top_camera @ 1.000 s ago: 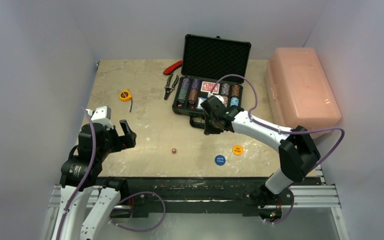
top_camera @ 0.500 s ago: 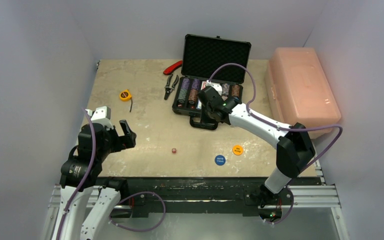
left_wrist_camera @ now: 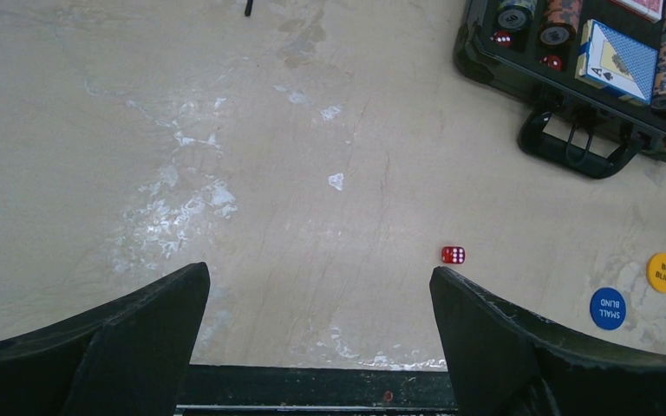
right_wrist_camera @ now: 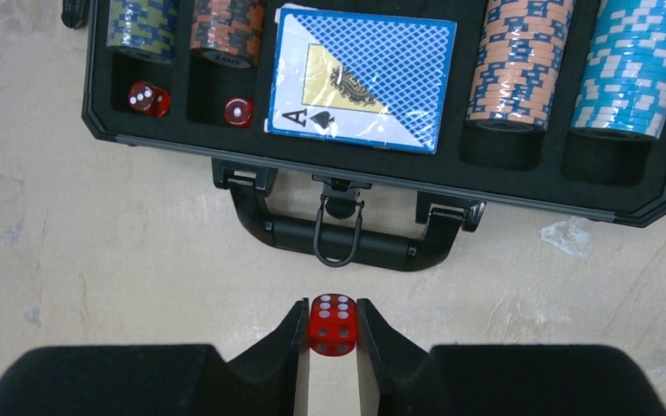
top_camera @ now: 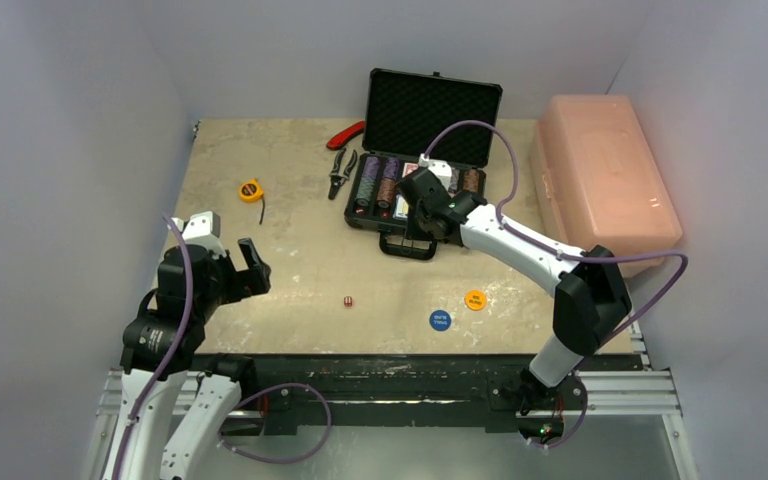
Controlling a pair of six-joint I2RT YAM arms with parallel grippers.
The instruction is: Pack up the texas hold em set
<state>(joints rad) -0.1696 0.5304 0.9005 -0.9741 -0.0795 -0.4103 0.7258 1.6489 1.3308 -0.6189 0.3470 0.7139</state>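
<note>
Right claw (right_wrist_camera: pixel 333 336) pinches a red die (right_wrist_camera: pixel 333 322) near the briefcase (right_wrist_camera: pixel 381 251) (left claw (left_wrist_camera: pixel 319 273) gapes wide).

Right tool (right_wrist_camera: pixel 333 314) pinches a red die (right_wrist_camera: pixel 333 328); left tool (left_wrist_camera: pixel 316 277) gapes wide

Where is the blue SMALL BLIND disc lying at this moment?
In the top view the blue disc lies on the table near its front edge, right of centre, beside the orange disc and right of the loose red die.
</note>
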